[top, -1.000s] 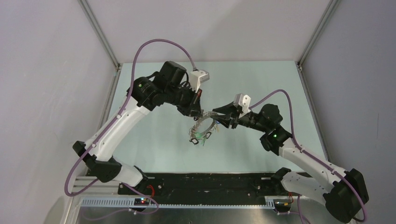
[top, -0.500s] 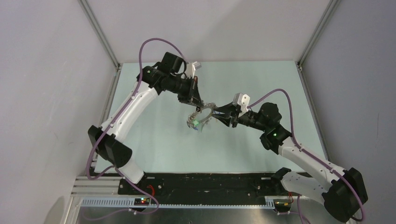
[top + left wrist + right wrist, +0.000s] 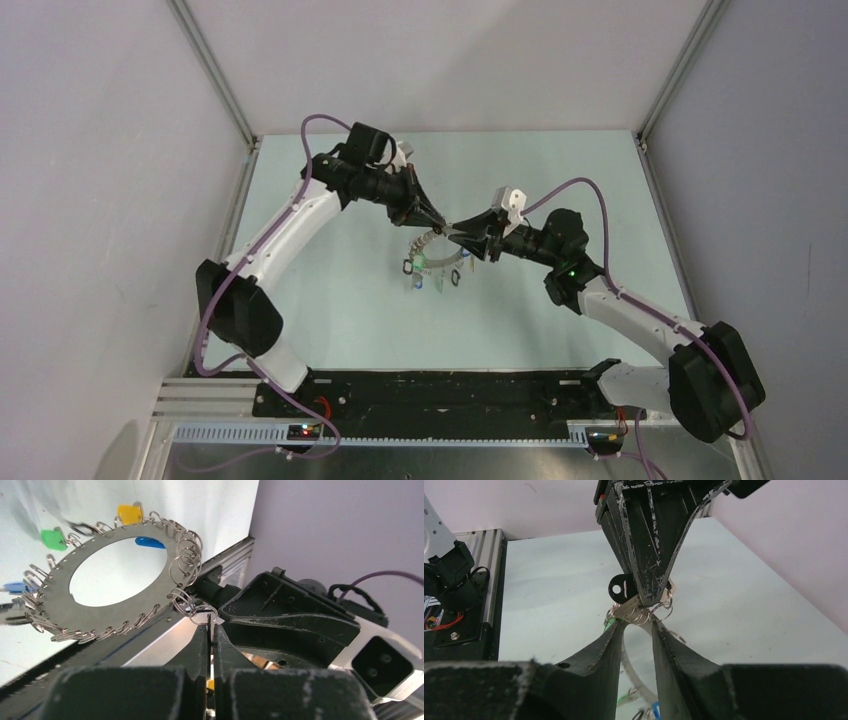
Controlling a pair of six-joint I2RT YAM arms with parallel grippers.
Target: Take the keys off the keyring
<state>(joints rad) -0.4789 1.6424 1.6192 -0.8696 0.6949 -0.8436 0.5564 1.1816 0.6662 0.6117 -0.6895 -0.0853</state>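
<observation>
The left arm (image 3: 290,225) is pinching its jaws shut on a black-headed key on the keyring (image 3: 115,614), holding it above the middle of the desk (image 3: 330,300) so the keys (image 3: 52,538) are dangling free for the right arm (image 3: 640,325), whose jaws are slightly apart.

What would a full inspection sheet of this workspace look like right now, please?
Surface: pale table, matte.
Job's things: keyring hangs where the gripper tips meet; keys with green, yellow and blue heads hang from it on small split rings.
Clutter: nothing seen.
Grippers: left gripper jaws shut on black-headed key; right gripper jaws flank the split rings, grip unclear.
Cables: purple cables loop off each arm, away from the keyring.
Surroundings: grey walls, metal frame posts.
</observation>
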